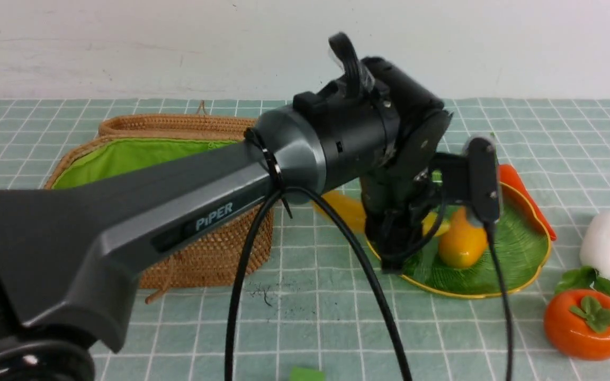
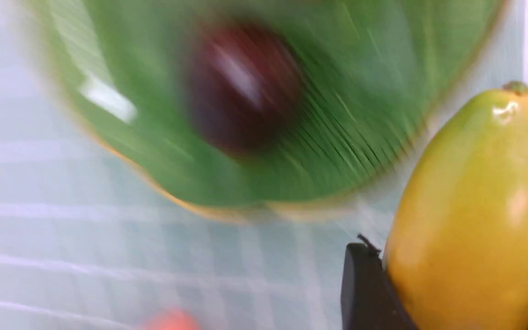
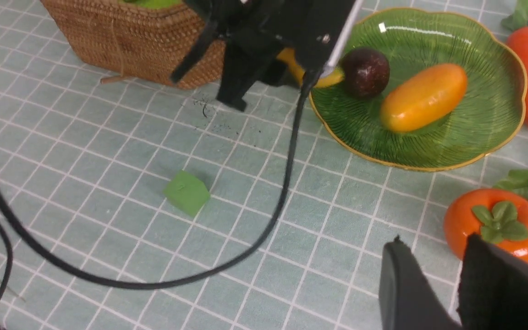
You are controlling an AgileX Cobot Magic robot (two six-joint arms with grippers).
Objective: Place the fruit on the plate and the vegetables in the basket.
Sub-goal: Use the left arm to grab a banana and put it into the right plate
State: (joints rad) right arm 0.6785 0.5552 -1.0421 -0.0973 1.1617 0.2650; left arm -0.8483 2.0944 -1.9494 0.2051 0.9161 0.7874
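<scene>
My left gripper [image 2: 456, 261] is shut on the yellow banana [image 2: 470, 206], just outside the green plate's [image 2: 360, 114] rim. In the front view the left gripper [image 1: 392, 254] hangs at the plate's [image 1: 517, 254] left edge, and the banana [image 1: 343, 209] shows on either side of it. The mango [image 3: 422, 97] and the dark mangosteen [image 3: 365, 72] lie on the plate [image 3: 484, 114]. The carrot [image 3: 527, 68] lies against its far rim. The persimmon [image 3: 495, 224] sits on the cloth beside my right gripper [image 3: 436, 240], which is open and empty. The white radish [image 1: 609, 243] lies right of the plate.
The wicker basket [image 1: 178, 159] with green lining stands left of the plate, its lid back. A small green block [image 3: 186, 192] lies on the checked cloth near the front. The left arm's black cable [image 3: 287, 174] loops over the cloth.
</scene>
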